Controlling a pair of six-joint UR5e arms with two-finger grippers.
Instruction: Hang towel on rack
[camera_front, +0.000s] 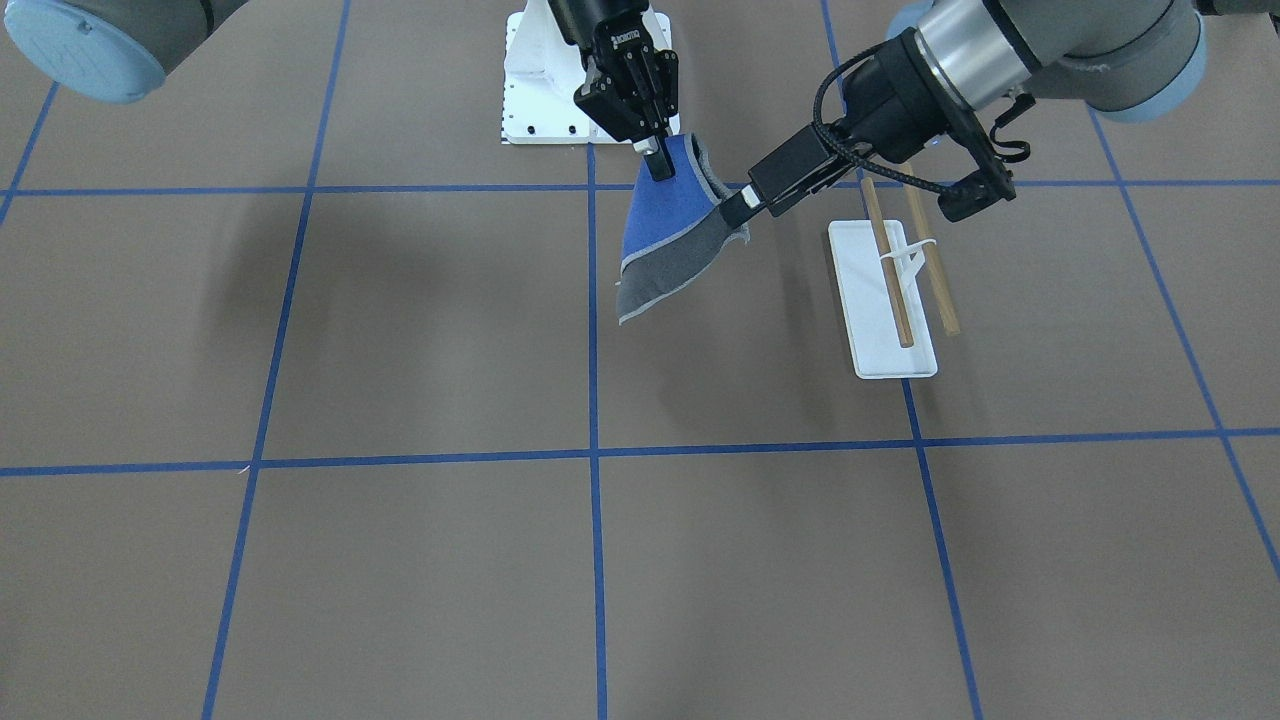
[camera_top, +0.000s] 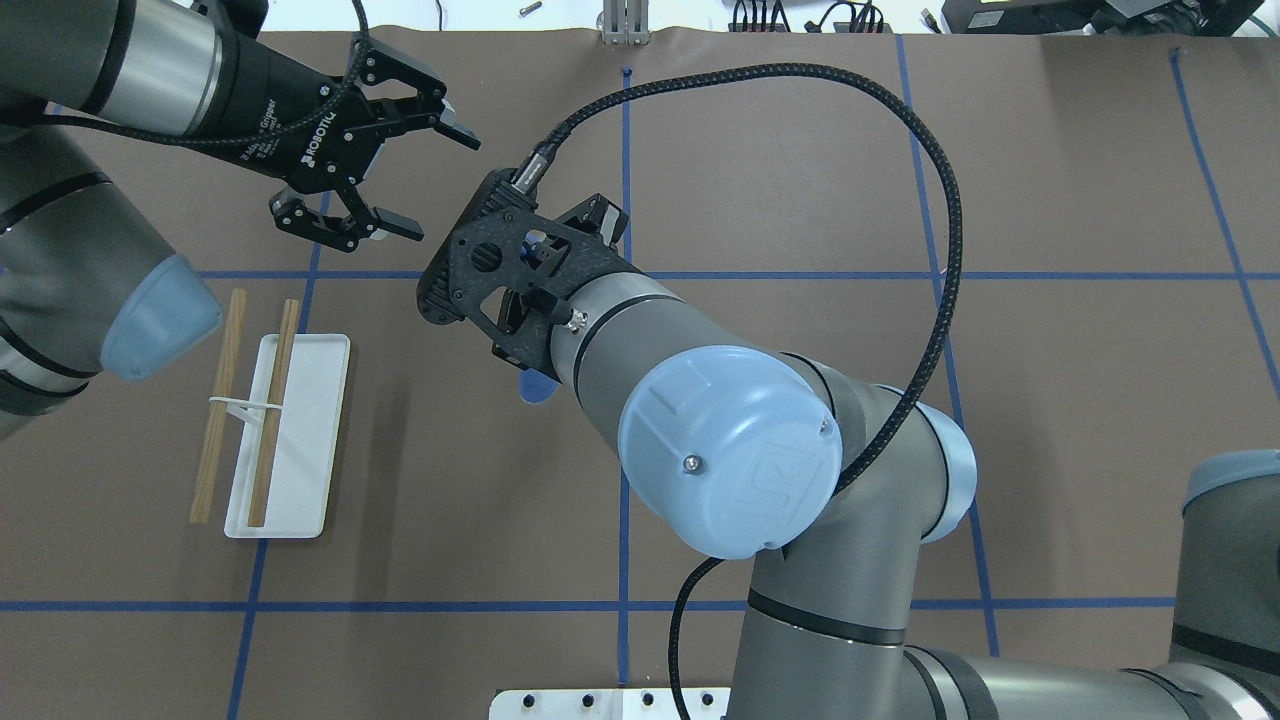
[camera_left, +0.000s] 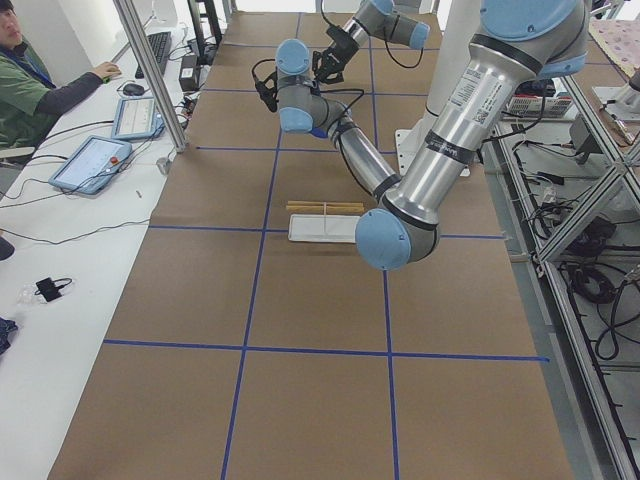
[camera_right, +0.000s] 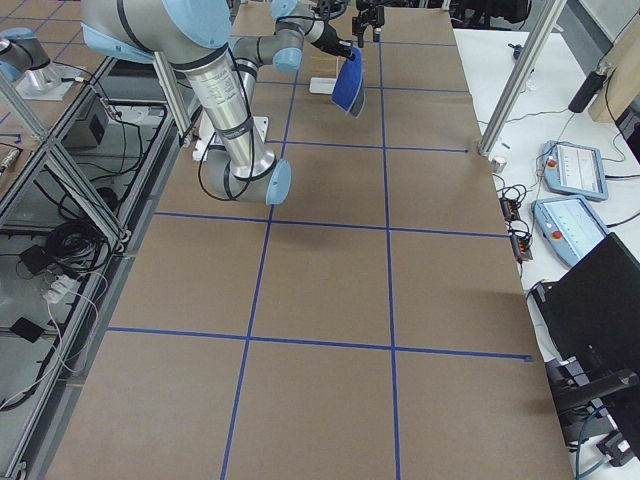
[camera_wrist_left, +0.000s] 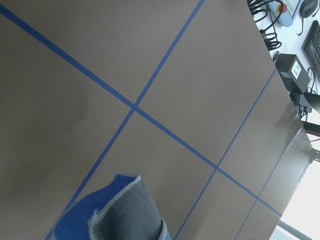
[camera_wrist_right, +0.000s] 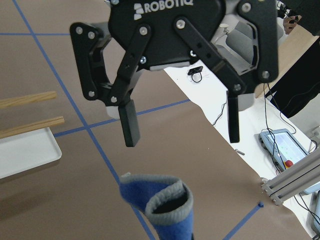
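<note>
Exterior front-facing shot has the right gripper (camera_front: 657, 160) pinching the towel (camera_front: 665, 235) by its top corner, so it dangles above the table (camera_front: 400, 350), blue and grey sides both showing; left gripper (camera_top: 435, 185) is spread wide just beside the towel's edge; rack (camera_front: 885, 340) stands near, on the left arm's side, not touching the towel.

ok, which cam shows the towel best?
Exterior front-facing: the towel hangs large, blue and grey sides both visible. Overhead shows a blue sliver under the right arm; wrist views, a rolled edge; exterior right, small and far; exterior left, a small blue bit behind the arm.
</note>
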